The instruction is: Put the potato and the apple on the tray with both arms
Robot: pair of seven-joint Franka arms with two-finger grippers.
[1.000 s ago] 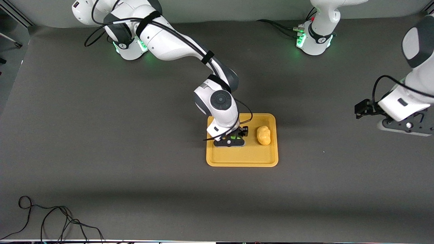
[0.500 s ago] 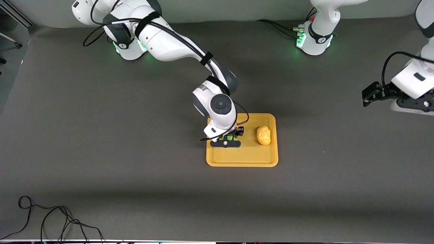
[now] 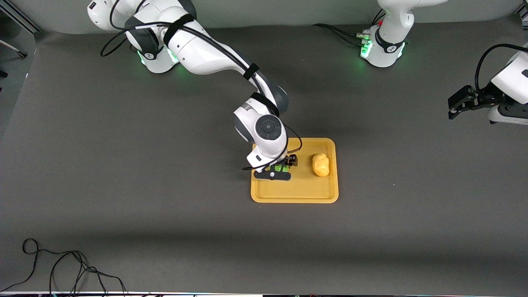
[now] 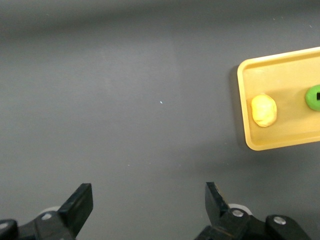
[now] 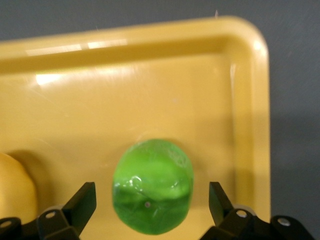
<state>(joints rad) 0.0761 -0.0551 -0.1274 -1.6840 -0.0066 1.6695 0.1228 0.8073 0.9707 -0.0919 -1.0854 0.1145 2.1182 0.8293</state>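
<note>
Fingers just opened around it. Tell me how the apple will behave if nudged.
The apple is round and glossy, so it would probably roll and slip easily. The tray's low rim might stop it. The right gripper stands open astride it.

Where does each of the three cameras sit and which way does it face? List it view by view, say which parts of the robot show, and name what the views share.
Front view: high across the table, facing both bases; shows both arms, the right gripper low over the tray, the left gripper waiting over bare table.
Left wrist view: looks down past open fingers at the table, with the tray's end, the potato and the apple.
Right wrist view: looks straight down on the apple lying between spread fingers.
Shared: tray, apple and potato show in all three.
</note>
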